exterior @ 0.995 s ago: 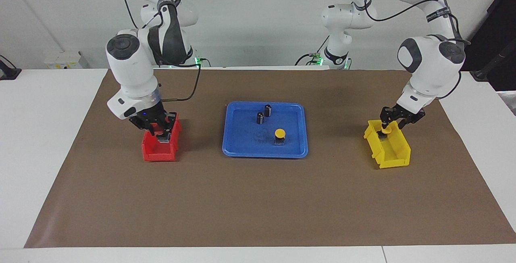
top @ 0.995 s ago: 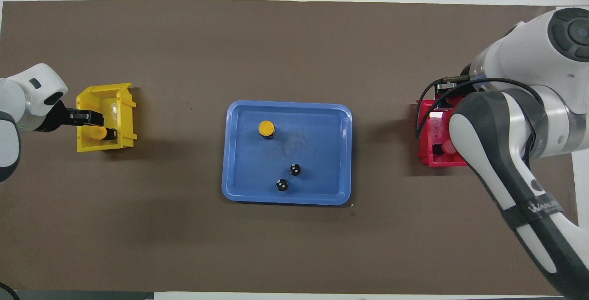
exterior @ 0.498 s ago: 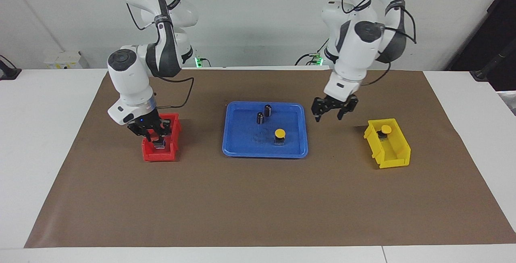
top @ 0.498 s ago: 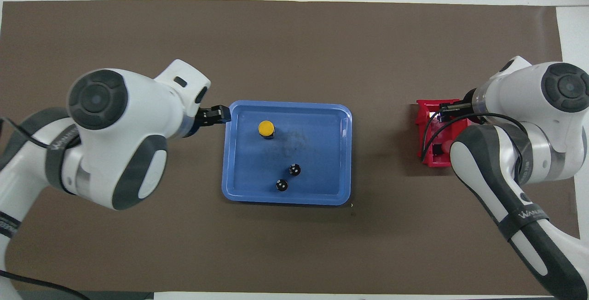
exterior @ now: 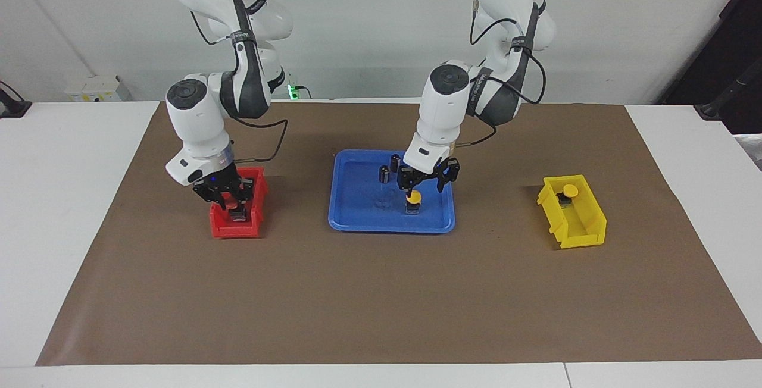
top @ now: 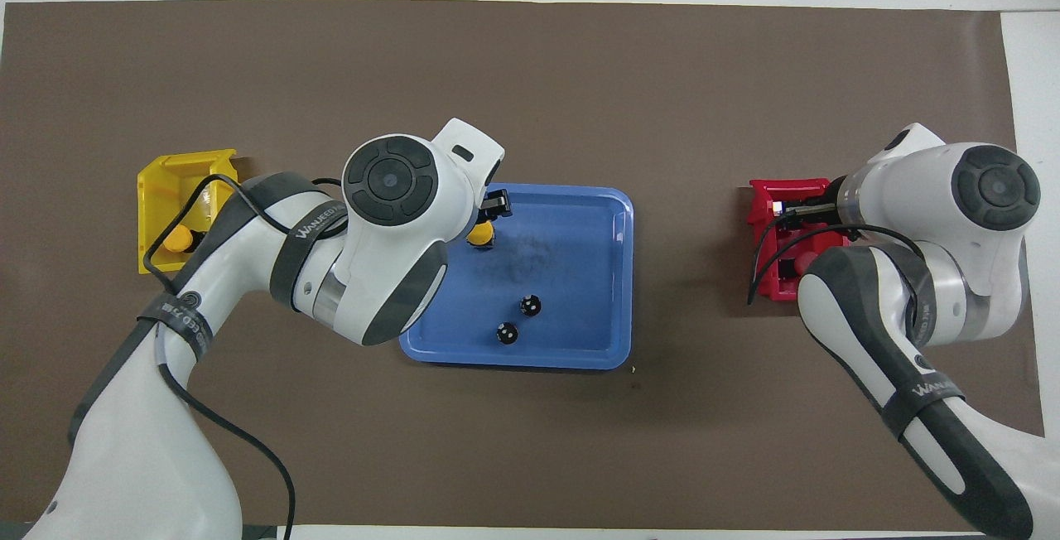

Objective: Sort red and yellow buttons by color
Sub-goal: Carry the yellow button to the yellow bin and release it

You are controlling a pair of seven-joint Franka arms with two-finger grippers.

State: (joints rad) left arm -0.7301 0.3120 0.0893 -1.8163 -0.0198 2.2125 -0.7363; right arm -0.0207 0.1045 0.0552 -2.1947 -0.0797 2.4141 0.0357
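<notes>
One yellow button (exterior: 413, 198) (top: 480, 233) stands in the blue tray (exterior: 357, 216) (top: 598, 275). My left gripper (exterior: 422, 188) hangs open just over it, a finger to either side of the cap. A second yellow button (exterior: 570, 191) (top: 176, 238) lies in the yellow bin (exterior: 586, 221) (top: 157, 184). My right gripper (exterior: 229, 197) is part open and low inside the red bin (exterior: 223, 228) (top: 766, 200). A red button's cap (top: 802, 262) shows in that bin by the gripper; whether it is held I cannot tell.
Two dark capless cylinders (exterior: 384, 174) (exterior: 395, 163) stand in the tray, nearer to the robots than the yellow button. The bins sit on the brown mat (exterior: 381, 304), the red one toward the right arm's end, the yellow one toward the left arm's end.
My left gripper let go of a yellow button in the yellow bin, then swung across to above the tray's yellow button. The right gripper came down into the red bin.
</notes>
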